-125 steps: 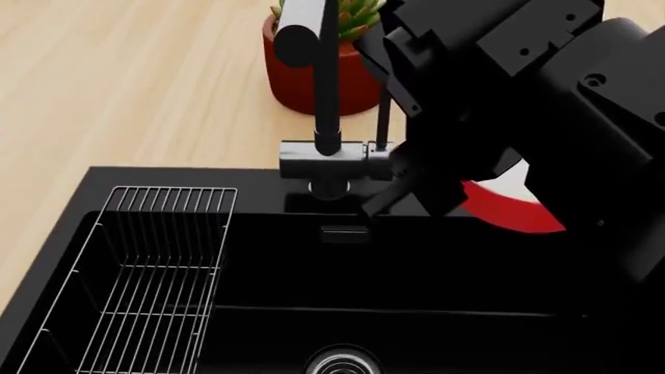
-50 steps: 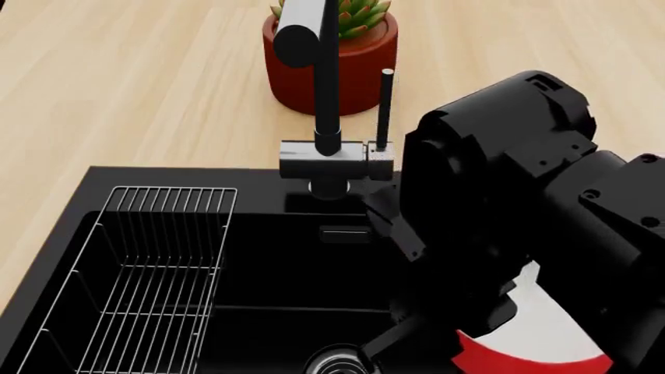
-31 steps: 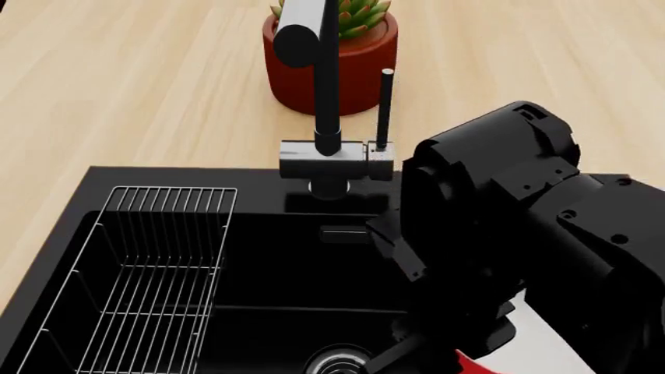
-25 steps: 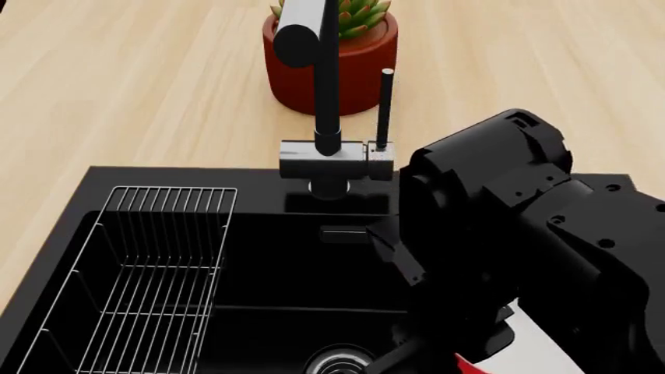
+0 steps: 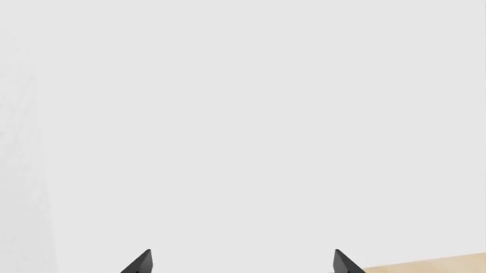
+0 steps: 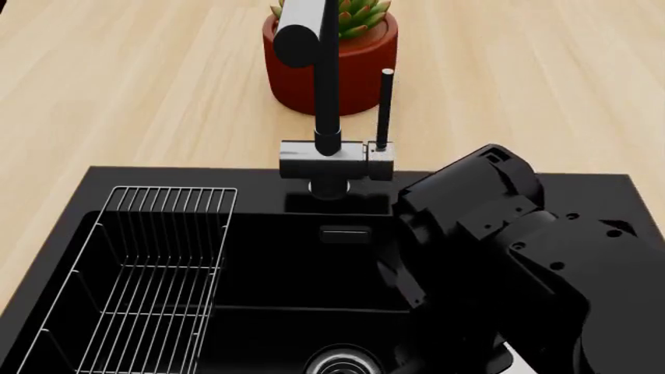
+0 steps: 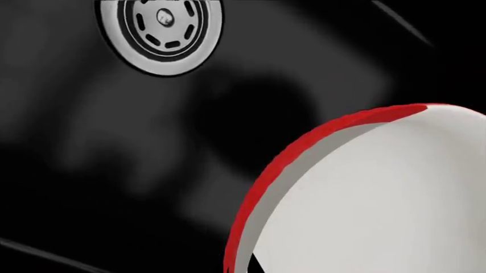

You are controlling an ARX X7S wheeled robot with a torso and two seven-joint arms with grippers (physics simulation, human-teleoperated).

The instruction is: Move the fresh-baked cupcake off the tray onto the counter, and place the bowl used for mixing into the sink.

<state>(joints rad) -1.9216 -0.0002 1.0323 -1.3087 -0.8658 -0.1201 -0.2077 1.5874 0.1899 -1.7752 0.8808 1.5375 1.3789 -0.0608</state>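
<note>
Over the sink basin: we hold the round red-and-white bowl (image 7: 372,193) low above the black recessed sink (image 6: 280,296), near its metal drain (image 7: 159,28).
Right pincer: hidden; grip unclear.
Left pincer (image 5: 241,263): spread, empty.
Right: release bowl; cupcake unseen.

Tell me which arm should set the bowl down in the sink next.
Right. Its wrist view shows the bowl just over the black sink floor near the drain, at that gripper. The left gripper is open, facing only a blank wall, with no bowl near.
</note>
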